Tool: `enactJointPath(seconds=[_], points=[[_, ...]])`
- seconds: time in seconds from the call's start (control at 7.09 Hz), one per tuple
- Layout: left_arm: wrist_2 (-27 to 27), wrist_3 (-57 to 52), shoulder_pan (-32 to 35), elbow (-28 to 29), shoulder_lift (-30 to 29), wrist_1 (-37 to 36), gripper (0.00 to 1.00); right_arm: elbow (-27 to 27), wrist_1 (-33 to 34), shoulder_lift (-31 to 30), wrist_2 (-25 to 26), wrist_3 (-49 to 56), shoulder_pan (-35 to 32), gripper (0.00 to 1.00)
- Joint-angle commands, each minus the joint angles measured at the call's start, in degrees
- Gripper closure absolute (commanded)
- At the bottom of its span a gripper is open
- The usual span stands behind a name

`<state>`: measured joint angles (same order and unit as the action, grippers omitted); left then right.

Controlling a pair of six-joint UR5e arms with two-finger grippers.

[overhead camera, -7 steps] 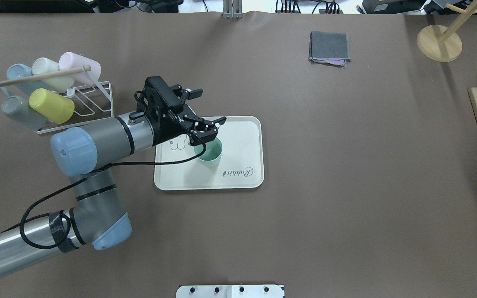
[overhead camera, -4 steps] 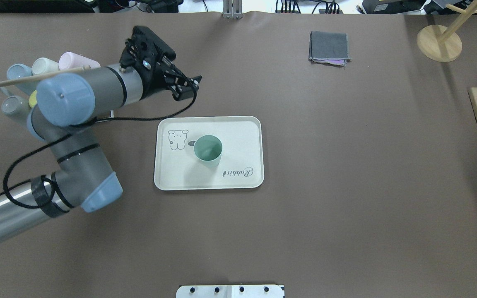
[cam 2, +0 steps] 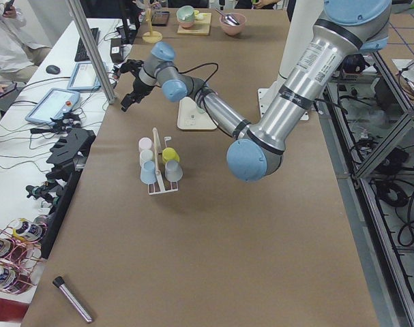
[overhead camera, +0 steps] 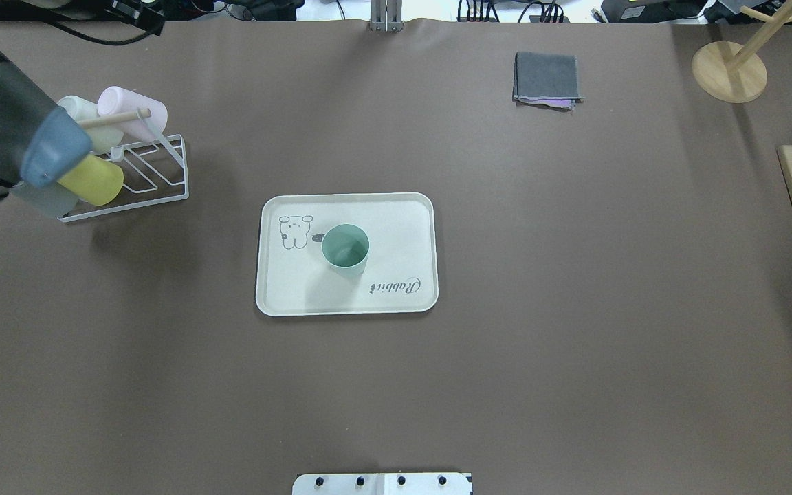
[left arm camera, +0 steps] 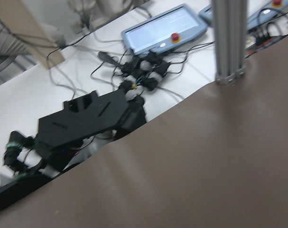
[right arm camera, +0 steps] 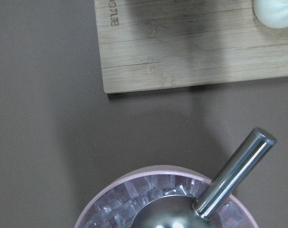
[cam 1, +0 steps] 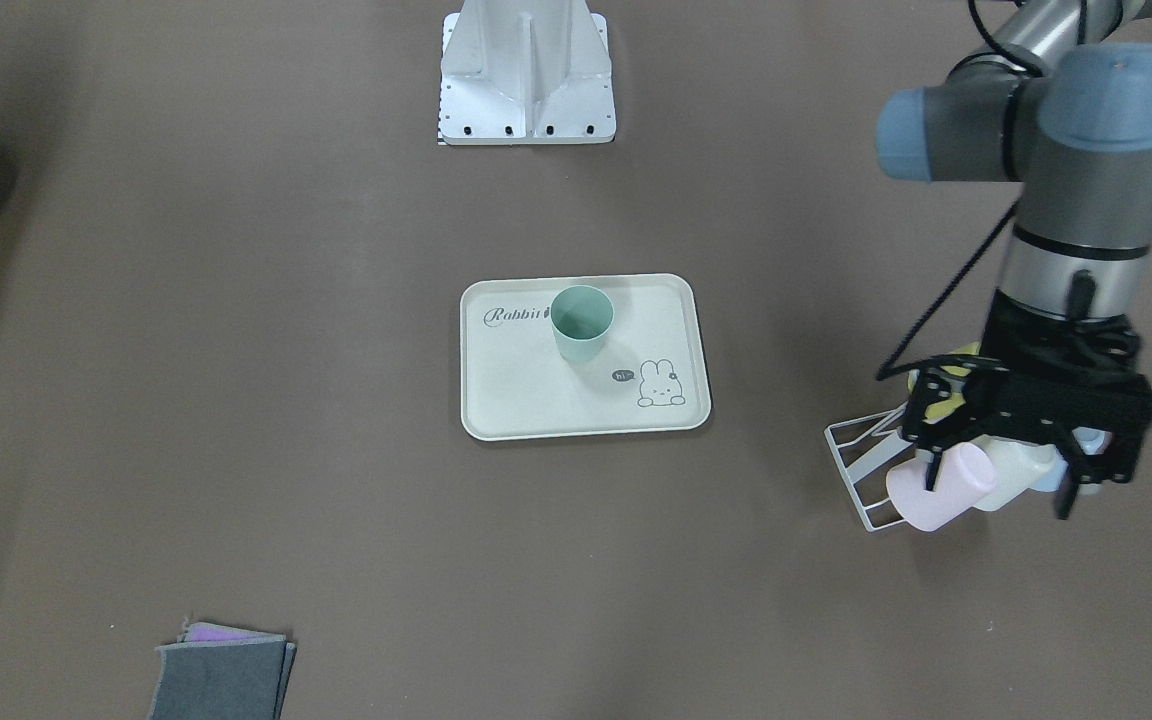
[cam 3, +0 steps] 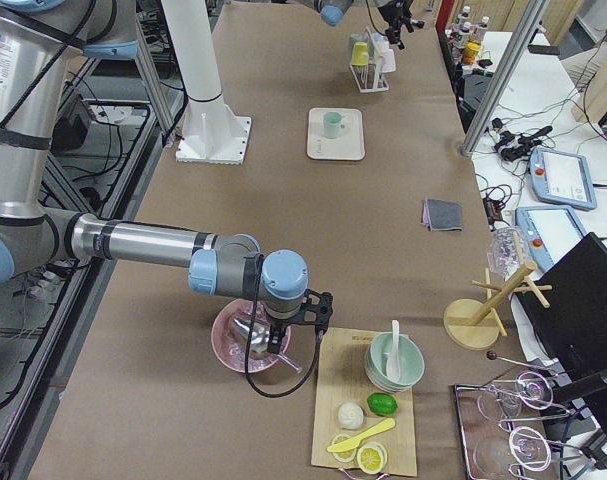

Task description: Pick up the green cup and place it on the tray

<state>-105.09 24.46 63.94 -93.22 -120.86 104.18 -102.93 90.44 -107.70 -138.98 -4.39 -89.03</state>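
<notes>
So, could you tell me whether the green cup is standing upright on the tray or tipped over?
Upright: the green cup stands on the tray, open mouth up, its inside visible from overhead.

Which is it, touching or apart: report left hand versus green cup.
Apart. Front-facing view shows the left hand above the cup rack, bare table separating it from the green cup.

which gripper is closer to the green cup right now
Left. The left gripper hangs over the cup rack, off to one side of the green cup on the tray. The right gripper is much farther away, above the pink bowl.
</notes>
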Motion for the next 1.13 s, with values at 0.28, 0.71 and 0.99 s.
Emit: enactJointPath(seconds=[0.28,0.71,0.99], points=[[-28.9,-0.3,19.8,11.4,13.7,-3.1,0.02,0.0,0.0,0.0,0.3,-0.3,0.0,0.0],[-33.8,-0.8,24.3,12.8,23.5,-2.7,0.02,0.2,-0.1,-0.2,0.3,-0.4,0.0,0.0],[-34.1,-0.8,24.3,11.7,27.0,-0.7,0.02,0.4,-0.1,-0.3,0.7,-0.4,0.0,0.0]])
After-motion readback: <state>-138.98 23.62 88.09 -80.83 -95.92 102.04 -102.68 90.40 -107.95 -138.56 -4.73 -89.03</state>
